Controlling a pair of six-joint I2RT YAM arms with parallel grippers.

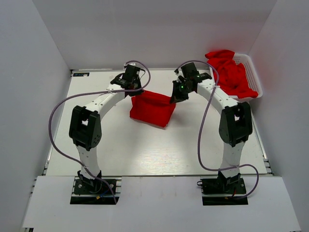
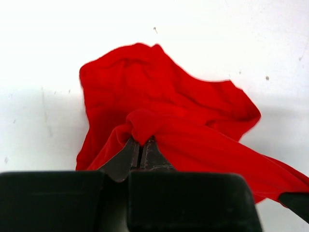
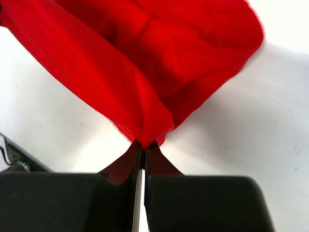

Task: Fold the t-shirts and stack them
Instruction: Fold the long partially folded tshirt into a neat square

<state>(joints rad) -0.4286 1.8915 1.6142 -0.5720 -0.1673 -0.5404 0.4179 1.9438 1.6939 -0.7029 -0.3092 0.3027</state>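
Fingers [image 2: 126, 159] of the left gripper [image 2: 141, 145] are pinching fully shut on a bunched corner of a plain bright red cloth t-shirt [image 2: 169, 111], while the right gripper [image 3: 143, 145] is clamping closed on the opposite corner, so the shirt is stretching between them over the far middle of the white tabletop [image 1: 145, 145]. Only the overhead view is showing crumpled red t-shirts [image 1: 229, 72] heaping in a white plastic lattice basket [image 1: 255, 72] at the far right corner, whereas each wrist view is showing just the fabric gathering at its own fingertips.
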